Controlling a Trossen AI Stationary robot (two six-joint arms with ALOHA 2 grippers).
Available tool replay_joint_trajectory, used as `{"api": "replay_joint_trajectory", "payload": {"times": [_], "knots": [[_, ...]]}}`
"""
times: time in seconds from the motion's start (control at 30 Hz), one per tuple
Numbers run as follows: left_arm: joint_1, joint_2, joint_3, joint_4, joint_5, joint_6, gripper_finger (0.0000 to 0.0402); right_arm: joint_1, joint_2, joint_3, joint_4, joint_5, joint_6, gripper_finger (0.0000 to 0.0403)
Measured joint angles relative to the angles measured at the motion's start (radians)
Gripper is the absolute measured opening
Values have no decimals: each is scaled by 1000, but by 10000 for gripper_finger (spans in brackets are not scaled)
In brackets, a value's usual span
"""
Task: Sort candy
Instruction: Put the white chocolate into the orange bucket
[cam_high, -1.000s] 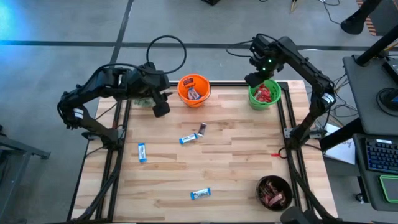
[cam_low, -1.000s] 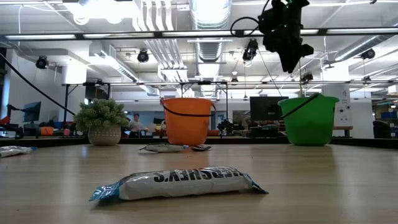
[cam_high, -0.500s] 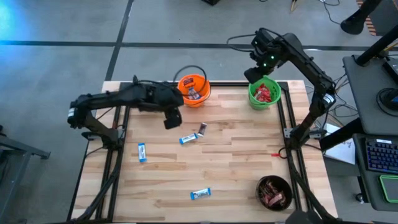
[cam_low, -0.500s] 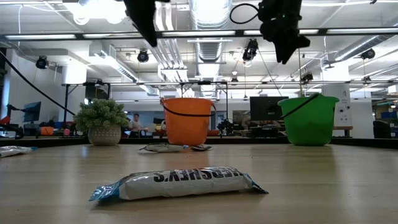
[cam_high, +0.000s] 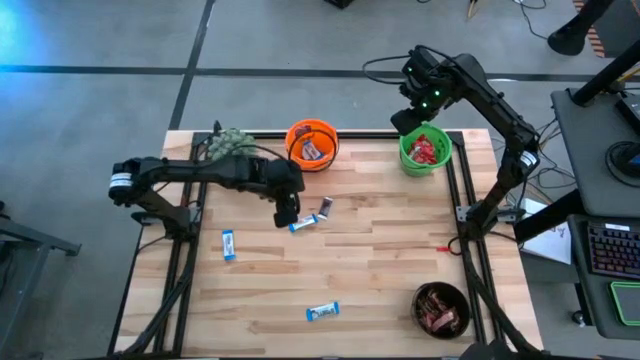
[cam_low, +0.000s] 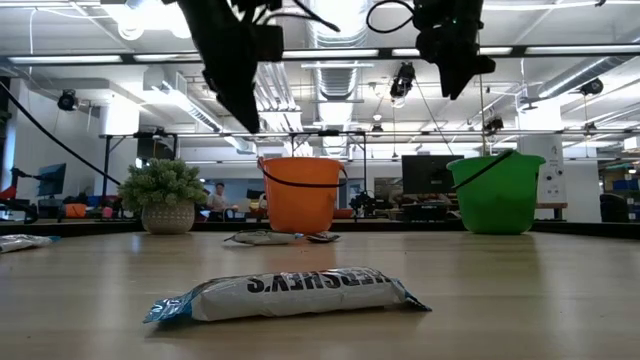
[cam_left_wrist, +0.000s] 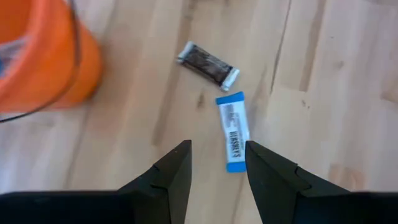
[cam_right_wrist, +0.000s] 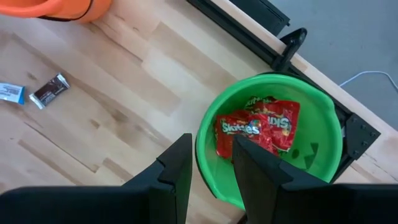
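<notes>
- Reading labels: blue-and-white bar (cam_low: 288, 293) nearest the low camera says HERSHEY'S, upside down; same word on the blue-and-white bar (cam_left_wrist: 233, 131) under the left wrist camera; red packets (cam_right_wrist: 258, 129) in the green bucket (cam_right_wrist: 323, 180) say Skittles.
- Left gripper (cam_high: 286, 211) hangs above mid-table, fingers (cam_left_wrist: 177, 171) parted, nothing between them; the Hershey's bar lies on the wood just beyond the fingertips, not touching.
- Dark brown bar (cam_left_wrist: 207, 63) sits just beside that blue bar, on the side toward the orange bucket (cam_high: 312, 144).
- Orange bucket has blue-and-white and dark wrappers inside; print too small to read.
- Right gripper (cam_high: 402, 119) hovers over the near rim of the green bucket at the table's far edge, fingers (cam_right_wrist: 175, 168) slightly apart and empty; Skittles packets lie in the bucket right below.
- Another blue-and-white bar (cam_high: 229, 244) lies near the table's left edge; the low-camera bar (cam_high: 322, 312) lies near the front middle.
- Dark bowl (cam_high: 441, 308) at front right holds brown and red wrappers.
- Small green plant (cam_high: 225, 142) stands at the far left corner.
</notes>
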Motion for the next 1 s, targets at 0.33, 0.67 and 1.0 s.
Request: {"api": "replay_joint_trajectory", "payload": {"times": [0.33,0.67,1.0], "knots": [[26,10,-169,162,42,-36,131,21,0,0,-3,0,4,105],[37,135,-181,253,139,-36,131,21,0,0,-4,0,10,105],[38,253,-181,281,252,-42,131,21,0,0,-3,0,11,105]]}}
